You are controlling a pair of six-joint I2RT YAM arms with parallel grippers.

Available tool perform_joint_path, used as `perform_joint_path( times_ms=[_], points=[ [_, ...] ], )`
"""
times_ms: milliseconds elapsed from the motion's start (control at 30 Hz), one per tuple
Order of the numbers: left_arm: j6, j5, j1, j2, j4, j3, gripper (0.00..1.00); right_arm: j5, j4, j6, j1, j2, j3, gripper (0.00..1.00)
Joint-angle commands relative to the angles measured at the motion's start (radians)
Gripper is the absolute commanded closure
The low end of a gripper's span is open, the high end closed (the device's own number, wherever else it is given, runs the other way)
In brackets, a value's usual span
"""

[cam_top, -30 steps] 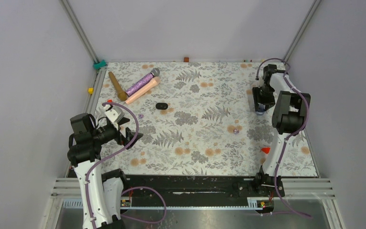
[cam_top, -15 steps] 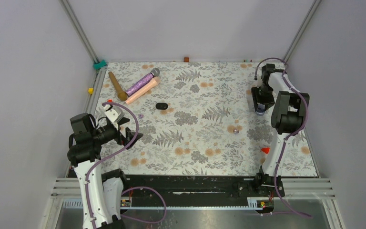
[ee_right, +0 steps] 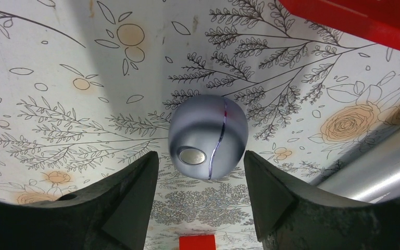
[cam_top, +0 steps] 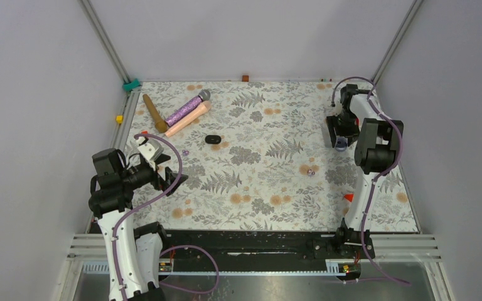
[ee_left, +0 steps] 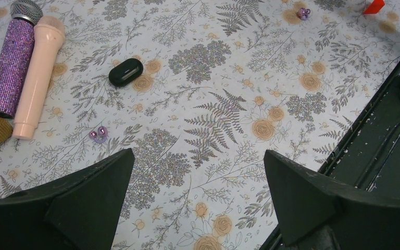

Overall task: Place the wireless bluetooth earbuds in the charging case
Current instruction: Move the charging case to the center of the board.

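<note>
The left gripper (ee_left: 198, 152) hovers over the near left of the floral table (cam_top: 257, 207), jaws spread wide and empty. Just beyond it lies a purple earbud (ee_left: 99, 134). A black oval case (ee_left: 125, 72) sits further back, with microphones (ee_left: 36, 73) at far left. Another purple earbud (cam_top: 310, 171) rests right of centre. At far right, the right gripper (ee_right: 200, 153) straddles a grey rounded case (ee_right: 208, 136) on the table, jaws parted with a gap on each side. That smooth shell may well roll away if the jaws close off-centre. Since a second ago, the right arm has shifted slightly back and leftward, and the left is unmoved.
</note>
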State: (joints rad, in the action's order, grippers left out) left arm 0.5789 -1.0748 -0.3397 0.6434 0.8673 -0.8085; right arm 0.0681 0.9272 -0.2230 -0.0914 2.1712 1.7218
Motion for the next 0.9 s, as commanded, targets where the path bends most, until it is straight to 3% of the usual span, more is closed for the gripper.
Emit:
perform_joint_path(
  times_ms=[0,300,533,667,733,867],
  points=[
    [0.017,-0.040,-0.010,-0.002,-0.021,-0.003,0.01,0.005,0.060,-0.003,0.005,0.013,0.046,0.31],
    [0.018,-0.041,-0.012,-0.001,-0.022,-0.003,0.01,0.006,0.102,-0.004,0.007,0.053,0.116,0.40],
    [0.016,-0.042,-0.013,0.002,-0.022,-0.003,0.01,0.023,0.148,-0.015,0.018,0.088,0.167,0.31],
    [0.015,-0.042,-0.014,0.001,-0.022,-0.003,0.01,0.057,0.168,-0.029,0.038,0.103,0.189,0.31],
    [0.016,-0.042,-0.015,0.001,-0.021,-0.003,0.01,0.081,0.174,-0.039,0.050,0.109,0.194,0.36],
    [0.015,-0.044,-0.016,0.000,-0.021,-0.003,0.01,0.094,0.193,-0.052,0.061,0.117,0.205,0.54]
  ],
)
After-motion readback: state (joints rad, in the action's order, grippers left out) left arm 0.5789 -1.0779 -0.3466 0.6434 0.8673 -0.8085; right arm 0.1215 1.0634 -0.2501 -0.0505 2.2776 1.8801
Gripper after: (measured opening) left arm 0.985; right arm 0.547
